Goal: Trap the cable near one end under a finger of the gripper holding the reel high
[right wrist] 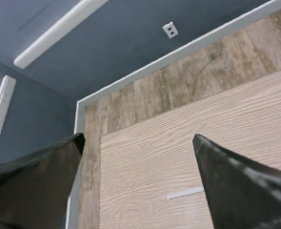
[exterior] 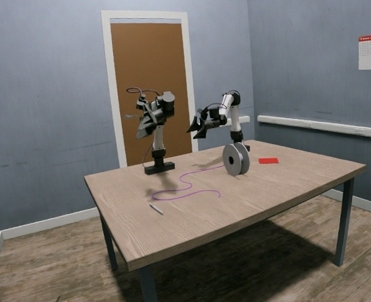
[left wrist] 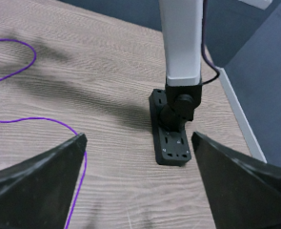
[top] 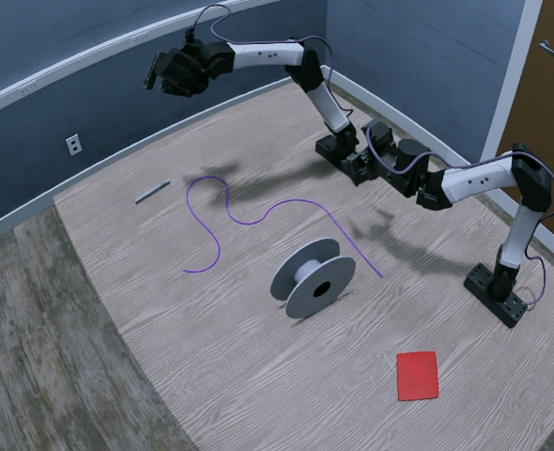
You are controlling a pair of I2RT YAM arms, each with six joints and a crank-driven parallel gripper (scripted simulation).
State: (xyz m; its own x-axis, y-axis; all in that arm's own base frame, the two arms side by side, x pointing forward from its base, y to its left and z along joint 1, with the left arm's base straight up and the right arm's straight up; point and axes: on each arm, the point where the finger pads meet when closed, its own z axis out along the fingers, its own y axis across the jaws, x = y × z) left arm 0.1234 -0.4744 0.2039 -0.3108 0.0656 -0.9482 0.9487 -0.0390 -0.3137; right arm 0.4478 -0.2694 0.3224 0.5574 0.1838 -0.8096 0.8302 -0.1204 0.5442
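The grey reel stands upright on its flange rims on the table. The purple cable lies in loose curves. In the top view, one end lies just right of the reel and the other to its left. My left gripper is open and empty, above the table, away from the reel. My right gripper is open and empty, raised high near the cable's curved far part. Neither touches the reel or cable.
A thin grey bar lies beyond the cable's curves. A flat red block lies on the reel's other side. The right arm's base shows in the left wrist view. Walls stand beyond the table.
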